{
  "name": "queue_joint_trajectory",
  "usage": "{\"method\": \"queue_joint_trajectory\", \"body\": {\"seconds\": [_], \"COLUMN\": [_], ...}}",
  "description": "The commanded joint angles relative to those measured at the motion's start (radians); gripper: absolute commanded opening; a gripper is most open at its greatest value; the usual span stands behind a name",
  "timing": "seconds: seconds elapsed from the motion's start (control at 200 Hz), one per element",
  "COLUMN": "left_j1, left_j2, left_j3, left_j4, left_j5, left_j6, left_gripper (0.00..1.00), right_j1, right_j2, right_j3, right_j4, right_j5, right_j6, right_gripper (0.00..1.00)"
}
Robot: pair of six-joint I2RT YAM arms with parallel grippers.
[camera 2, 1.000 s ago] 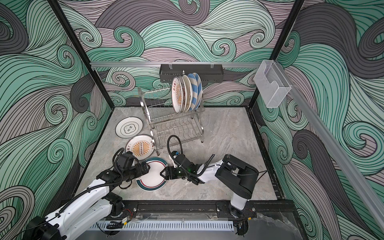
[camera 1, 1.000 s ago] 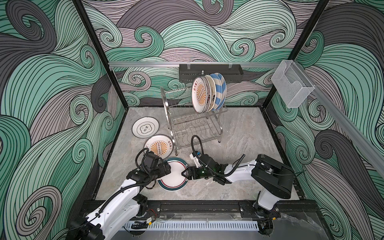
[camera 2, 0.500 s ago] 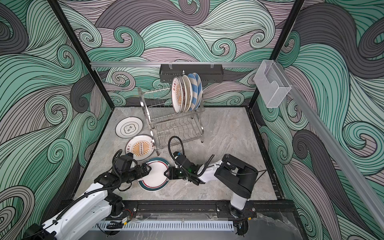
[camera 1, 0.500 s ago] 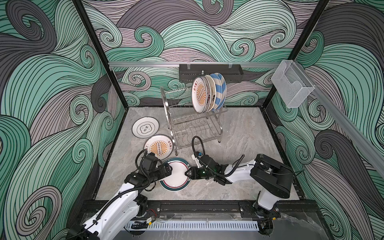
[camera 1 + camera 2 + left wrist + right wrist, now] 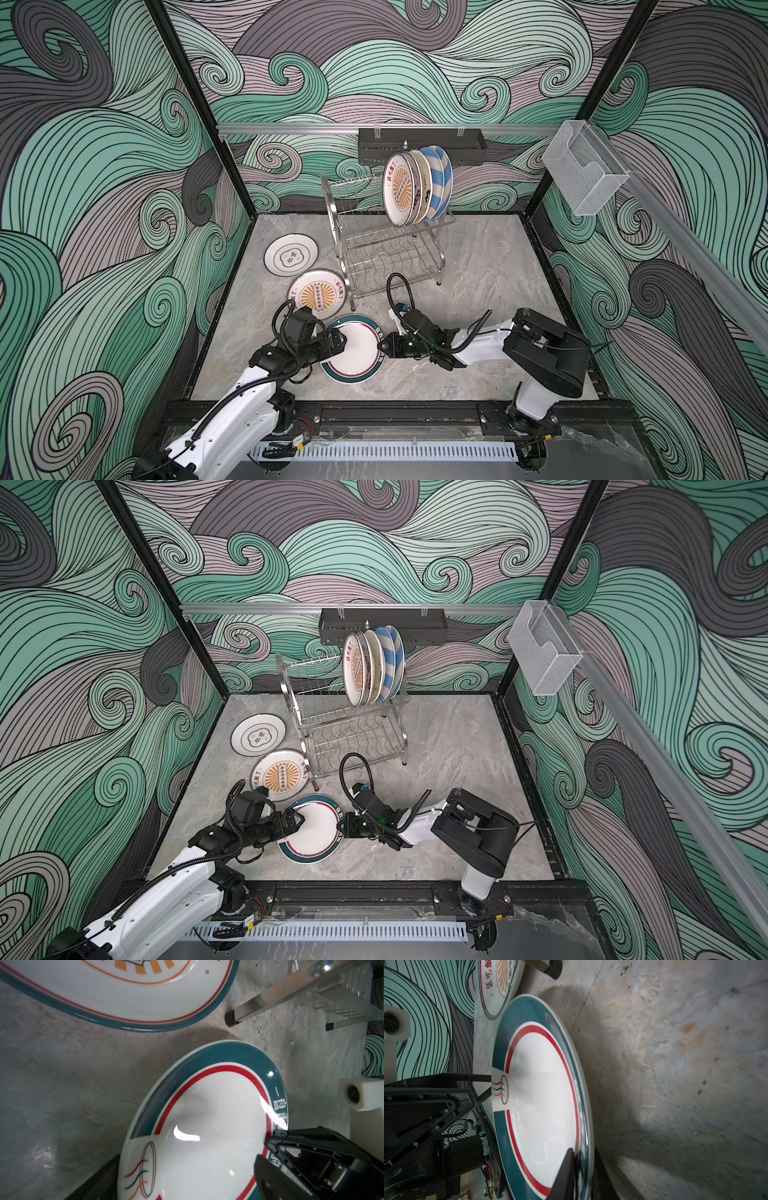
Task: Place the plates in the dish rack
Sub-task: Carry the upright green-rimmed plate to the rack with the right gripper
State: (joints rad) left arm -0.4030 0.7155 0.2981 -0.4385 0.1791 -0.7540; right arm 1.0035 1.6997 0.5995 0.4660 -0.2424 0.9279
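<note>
The teal-rimmed plate sits near the counter's front edge, in front of the rack. The right claw clenches its rim, one finger above and one below. The left claw is spread open at the opposite rim.

Behind the racked sunburst plate, the other plates overlap — their patterns mostly hidden.

top views: high front, whole scene | wrists: close, sharing teal-rimmed plate
</note>
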Motion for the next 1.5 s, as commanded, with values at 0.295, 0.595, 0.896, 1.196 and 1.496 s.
{"method": "queue_joint_trajectory", "body": {"seconds": [0.295,0.595,0.896,1.196,1.496], "left_j1": [-0.01,-0.004,0.07,0.148,0.175], "left_j2": [-0.019,0.066,0.138,0.19,0.228], "left_j3": [0.125,0.316,0.416,0.519,0.511], "left_j4": [-0.047,-0.12,-0.146,-0.25,-0.255], "left_j5": [-0.079,-0.119,-0.023,0.028,0.066], "left_j6": [0.07,0.155,0.198,0.324,0.36], "left_gripper": [0.99,0.99,0.99,0.98,0.99], "right_j1": [-0.014,-0.02,-0.022,-0.022,-0.022], "right_j2": [-0.25,-0.569,-0.863,-0.722,-0.426], "right_j3": [-0.027,-0.049,0.224,0.701,1.155], "right_j4": [-0.183,-0.518,-1.095,-1.291,-1.256], "right_j5": [0.106,0.207,0.449,0.621,0.794], "right_j6": [-0.026,-0.057,-0.202,-0.427,-0.626], "right_gripper": [0.01,0.0,0.0,0.0,0.0]}}
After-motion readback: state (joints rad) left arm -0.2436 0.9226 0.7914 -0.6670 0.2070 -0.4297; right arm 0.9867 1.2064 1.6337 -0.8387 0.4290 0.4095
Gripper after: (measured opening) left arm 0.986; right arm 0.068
